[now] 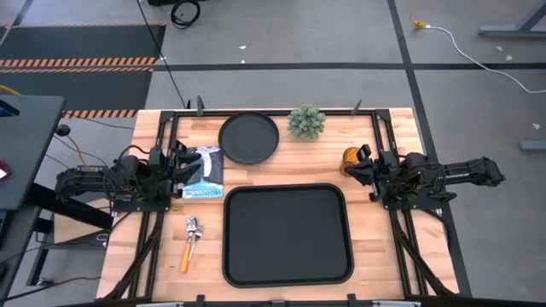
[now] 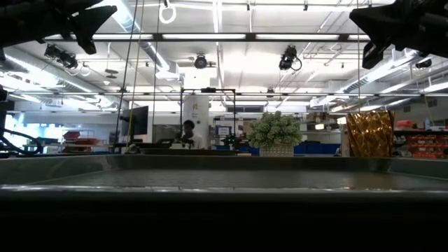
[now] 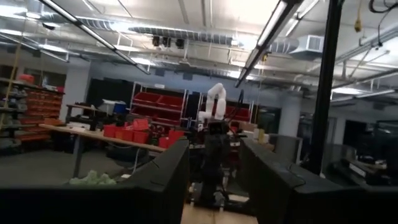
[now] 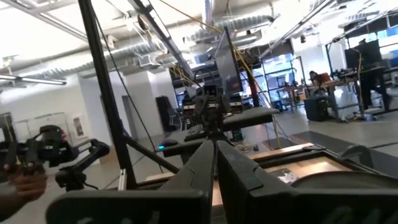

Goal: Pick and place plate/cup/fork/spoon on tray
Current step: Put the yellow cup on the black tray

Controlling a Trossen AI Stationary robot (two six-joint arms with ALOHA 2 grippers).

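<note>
the wooden table [image 1: 375, 256] carries the tray [image 1: 287, 234], plate [image 1: 248, 137], cup [image 1: 351, 158], fork [image 1: 188, 253], spoon [image 1: 193, 227], a small plant [image 1: 306, 122] and a booklet [image 1: 203, 173].

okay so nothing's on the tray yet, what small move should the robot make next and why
Probably swing the right gripper toward the cup just beside it and open its jaws, which look shut in its wrist view. The tray holds nothing; the plate, fork and spoon lie untouched on the table. The left gripper waits with jaws open near a booklet.
</note>
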